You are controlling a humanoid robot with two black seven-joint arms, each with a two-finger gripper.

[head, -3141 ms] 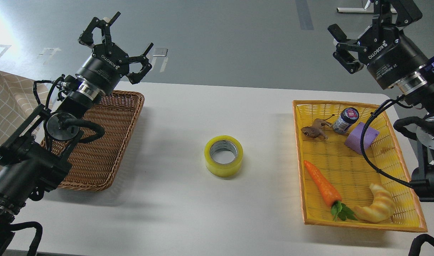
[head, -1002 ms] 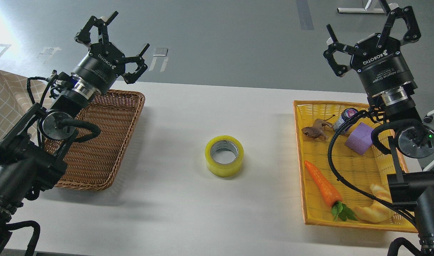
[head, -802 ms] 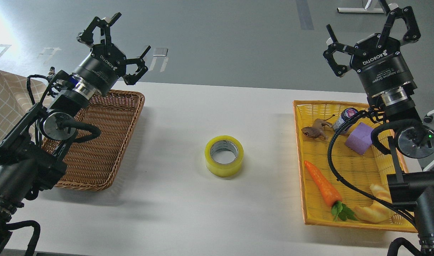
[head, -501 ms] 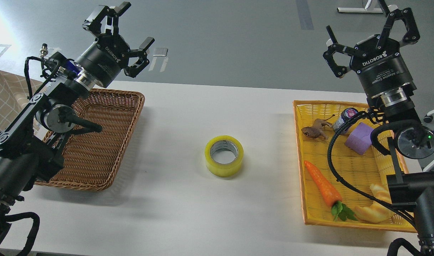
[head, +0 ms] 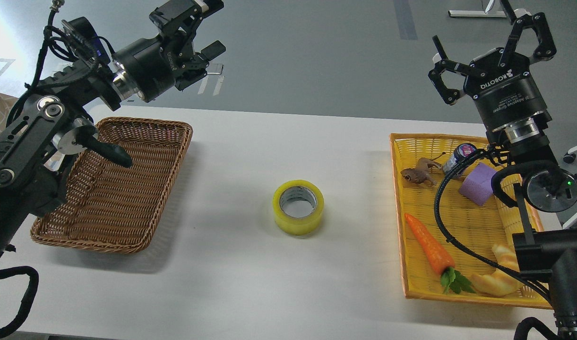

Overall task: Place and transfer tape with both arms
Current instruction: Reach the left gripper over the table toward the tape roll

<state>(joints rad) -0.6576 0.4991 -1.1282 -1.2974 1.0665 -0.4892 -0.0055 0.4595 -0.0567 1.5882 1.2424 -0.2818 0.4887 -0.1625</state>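
Observation:
The tape [head: 297, 207], a yellow roll with a grey-white core, lies flat on the white table [head: 269, 283] at the middle, between the two baskets. My left gripper [head: 201, 28] is raised high above the far edge of the brown wicker basket [head: 113, 189], fingers spread open and empty, well up and left of the tape. My right gripper [head: 491, 42] is raised above the far end of the yellow basket [head: 463, 217], fingers spread open and empty, far right of the tape.
The brown wicker basket holds nothing. The yellow basket holds a toy animal [head: 417, 174], a small jar [head: 460, 158], a purple block [head: 477, 184], a carrot [head: 430, 248] and a croissant [head: 498, 276]. My right arm and its cable cross over that basket.
My left arm has lifted and swung its gripper up and to the right, uncovering the brown basket. The right gripper has stayed in place since a second ago. The tape has not moved.

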